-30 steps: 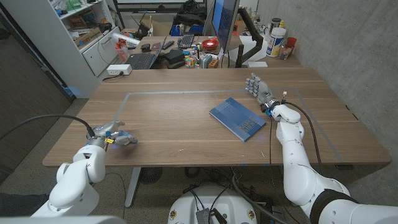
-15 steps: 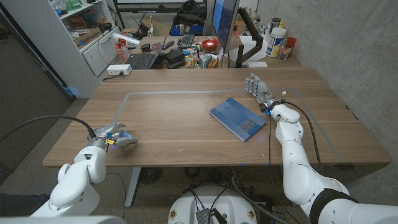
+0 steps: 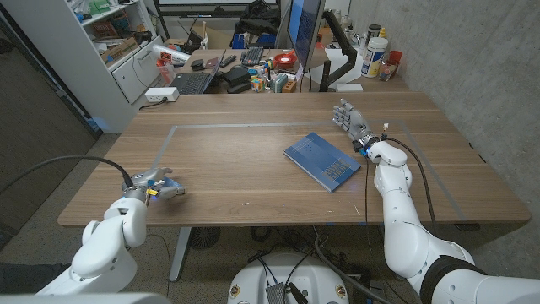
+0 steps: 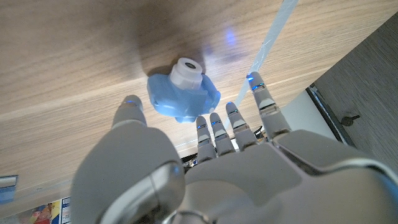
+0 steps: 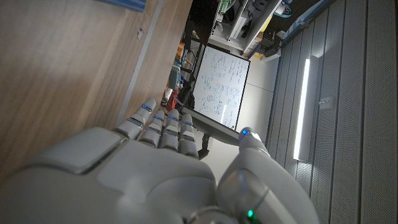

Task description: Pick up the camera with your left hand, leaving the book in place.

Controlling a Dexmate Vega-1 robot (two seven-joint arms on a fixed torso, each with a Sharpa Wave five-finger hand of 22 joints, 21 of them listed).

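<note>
A small light-blue camera (image 4: 182,96) with a white lens lies on the wooden table near its front left corner. My left hand (image 4: 205,162) reaches over it, thumb on one side and the other fingers (image 4: 214,124) on the other, spread and not closed on it. From the head view the camera (image 3: 167,185) is mostly hidden by the left hand (image 3: 150,187). The blue book (image 3: 321,160) lies right of the table's middle. My right hand (image 3: 353,122) stands just beyond the book's right corner, fingers straight, holding nothing. A corner of the book (image 5: 127,3) shows past the right hand (image 5: 155,168).
A pale tape rectangle (image 3: 219,127) marks the tabletop. The table's front edge (image 3: 169,221) runs close to my left hand. Behind the table stand a cluttered desk with a laptop (image 3: 193,81) and a monitor (image 3: 304,29), and shelves (image 3: 110,38) at the back left.
My left hand has come down slightly over the camera. The book and my right hand have not moved.
</note>
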